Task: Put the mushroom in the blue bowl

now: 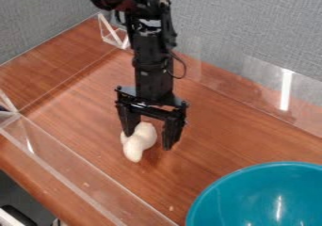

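The mushroom [137, 144] lies on its side on the wooden table, its cream-white cap visible between the fingers and its stem reaching toward the lower left. My black gripper [153, 134] hangs straight down over it, jaws spread wide with one finger on each side of the mushroom's upper end, fingertips near the table. The blue bowl [266, 197] sits at the bottom right corner, partly cut off by the frame edge, with nothing visible inside it.
Clear acrylic walls [51, 140] fence the wooden table [75, 88] at the left, front and back. Another clear panel [283, 84] stands at the right rear. A grey wall is behind.
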Available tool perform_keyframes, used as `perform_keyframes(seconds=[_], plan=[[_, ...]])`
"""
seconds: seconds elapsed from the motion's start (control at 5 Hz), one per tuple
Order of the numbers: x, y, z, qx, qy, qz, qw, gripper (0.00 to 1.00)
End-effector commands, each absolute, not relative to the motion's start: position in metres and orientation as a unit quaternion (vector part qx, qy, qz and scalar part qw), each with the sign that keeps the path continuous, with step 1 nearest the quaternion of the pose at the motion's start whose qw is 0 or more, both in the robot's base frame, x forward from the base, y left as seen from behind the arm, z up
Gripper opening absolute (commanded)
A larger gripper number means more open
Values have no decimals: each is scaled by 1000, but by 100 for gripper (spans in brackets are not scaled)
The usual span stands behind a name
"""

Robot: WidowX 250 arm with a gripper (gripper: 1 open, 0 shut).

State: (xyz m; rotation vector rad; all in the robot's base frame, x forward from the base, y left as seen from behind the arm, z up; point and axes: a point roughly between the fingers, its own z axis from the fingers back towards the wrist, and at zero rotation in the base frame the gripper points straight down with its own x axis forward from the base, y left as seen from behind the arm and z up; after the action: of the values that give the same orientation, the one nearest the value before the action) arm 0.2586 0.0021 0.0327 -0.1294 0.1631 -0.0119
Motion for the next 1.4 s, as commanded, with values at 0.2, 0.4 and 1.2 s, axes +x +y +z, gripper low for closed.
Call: perform_keyframes(seconds=[0.2, 0.4, 1.2], plan=[[258, 5, 24, -67, 78, -14, 995, 100], [257, 5, 22, -68, 80, -15, 994, 100], [265, 9, 38, -54, 75, -14, 996, 0]])
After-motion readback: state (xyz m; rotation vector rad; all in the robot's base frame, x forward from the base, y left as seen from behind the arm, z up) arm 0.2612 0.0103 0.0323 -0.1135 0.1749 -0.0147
